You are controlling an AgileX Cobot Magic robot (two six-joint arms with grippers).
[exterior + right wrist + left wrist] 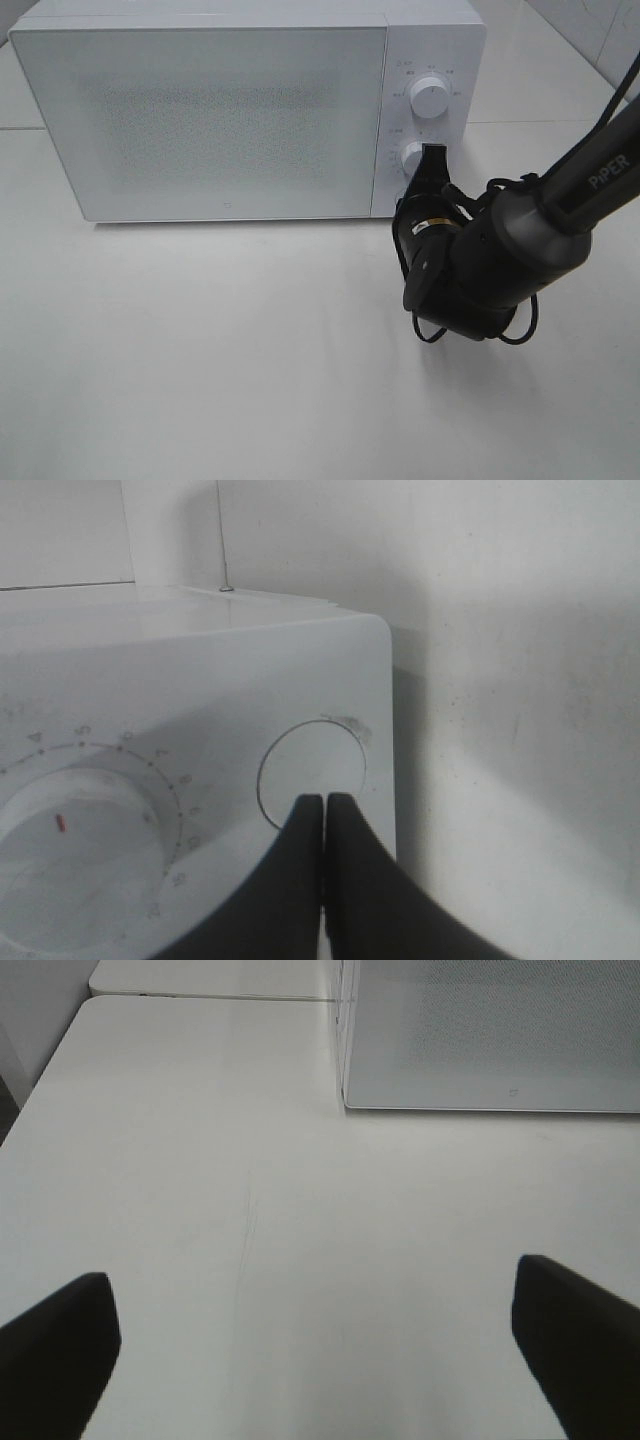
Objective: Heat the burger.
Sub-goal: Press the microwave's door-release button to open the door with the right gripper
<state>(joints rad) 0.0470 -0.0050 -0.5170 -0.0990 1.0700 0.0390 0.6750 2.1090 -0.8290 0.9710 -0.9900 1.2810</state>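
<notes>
The burger is out of view in all frames. The white microwave (220, 110) stands at the back of the table with its door closed. My right gripper (433, 152) is shut and empty, its tips against the control panel beside the lower dial (412, 157). In the right wrist view the shut fingertips (325, 802) touch the lower edge of a round flat button (312, 765), next to a dial with a red mark (85, 845). My left gripper (320, 1350) is open and empty over bare table, short of the microwave's corner (490, 1040).
The upper dial (431, 97) sits above the lower one on the panel. The white table (200, 350) spreads in front of the microwave. The right arm (560, 200) reaches in from the right edge. The white surface goes on behind the microwave.
</notes>
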